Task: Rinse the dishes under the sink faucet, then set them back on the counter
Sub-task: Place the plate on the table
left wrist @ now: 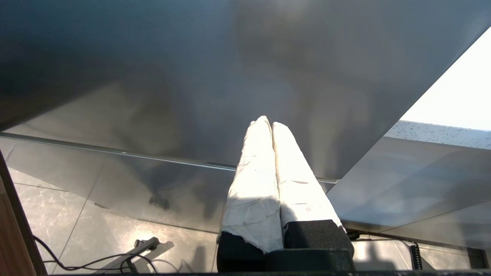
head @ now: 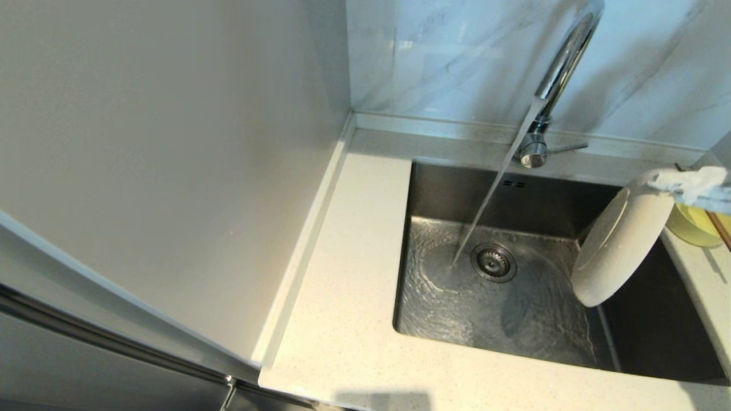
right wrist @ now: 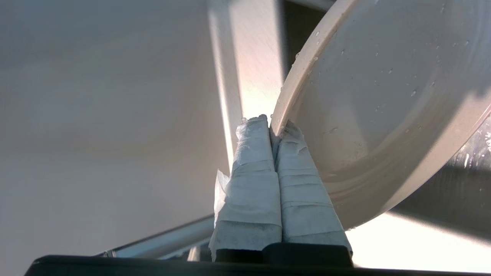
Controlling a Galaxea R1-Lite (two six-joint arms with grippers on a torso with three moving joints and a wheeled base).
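A: Where was the plate (head: 619, 245)?

B: Over the right side of the basin (head: 457, 188), up on edge. Rim pinched by the right pincer (right wrist: 273, 128), wrapped fingers (right wrist: 251, 153) clamped tight on it at the plate's upper edge. In head view the underside looked left twd the water, long axis tilted: top edge up-right by the pincer, bottom edge down-left, hanging above the basin floor, not touching it.

A: Wet?

B: Droplets on it in the right wrist view, yes.

A: Faucet (head: 557, 74)?

B: Running. Stream (head: 491, 194) fell slantwise from the spout to just left of the drain (head: 494, 262), rippling across the steel. Plate sat right of the stream, apart from it.

A: Other dishes?

B: Yellow bowl (head: 694, 225) on the surface (head: 342, 297) at the right, behind the plate & partly hidden by the pincer. Chopsticks (head: 719, 228) lay across it, only a short brown stretch visible, slanting down to the right.

A: Left pincer (left wrist: 271, 123)?

B: Parked low beside the cabinet front, off the head view, wrapped fingers pressed together, nothing betw them.
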